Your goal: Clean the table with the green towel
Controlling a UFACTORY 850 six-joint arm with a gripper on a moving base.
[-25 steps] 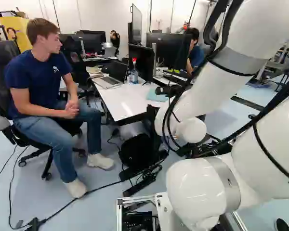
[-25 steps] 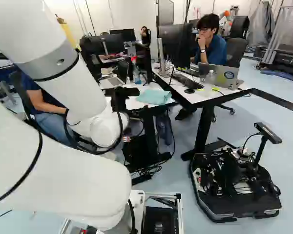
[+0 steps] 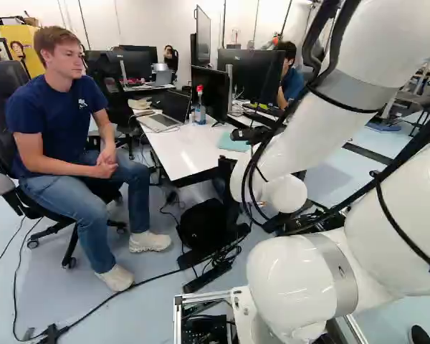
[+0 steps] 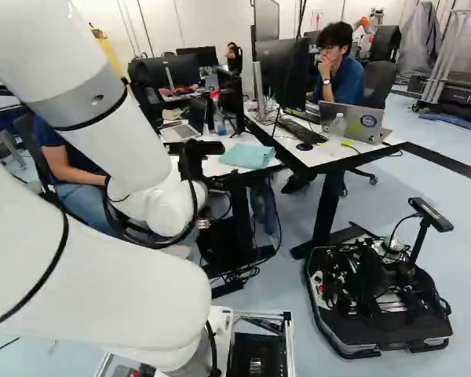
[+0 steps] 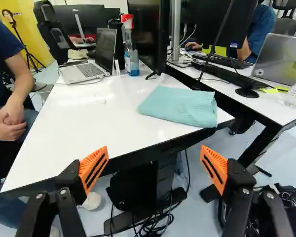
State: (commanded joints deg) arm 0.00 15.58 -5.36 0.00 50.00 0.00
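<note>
The pincer (image 4: 191, 161) is released: in the wrist view its two fingers are spread wide apart, orange pads (image 5: 93, 169) turned toward each other across the gap. Past the gap, the near edge of the white surface (image 5: 89, 128) is seen, and the green towel (image 5: 180, 104) is seen ahead of the pincer, apart from both fingers. The towel, light blue-green, is laid folded on the surface, near the edge and by the corner that is nearest the adjoining desk (image 4: 318, 153).

At the far part of the surface an open silver laptop (image 5: 86, 69) is set, with a spray bottle (image 5: 131, 54) upright just beside it; the bottle is topped with a red head and blue liquid is held in its lower part. A black monitor (image 5: 147, 34) is placed beside the bottle, beyond the towel. On the adjoining desk a keyboard (image 5: 222, 61), another laptop (image 5: 281, 57) and a clear bottle (image 4: 337, 126) are placed.

Beside the surface a person (image 3: 64, 122) is seated, hands clasped. Beneath the surface a black bag (image 3: 201, 223) is seen on the floor. At the right of the right base view, a low black machine (image 4: 377, 314) is parked on the floor.
</note>
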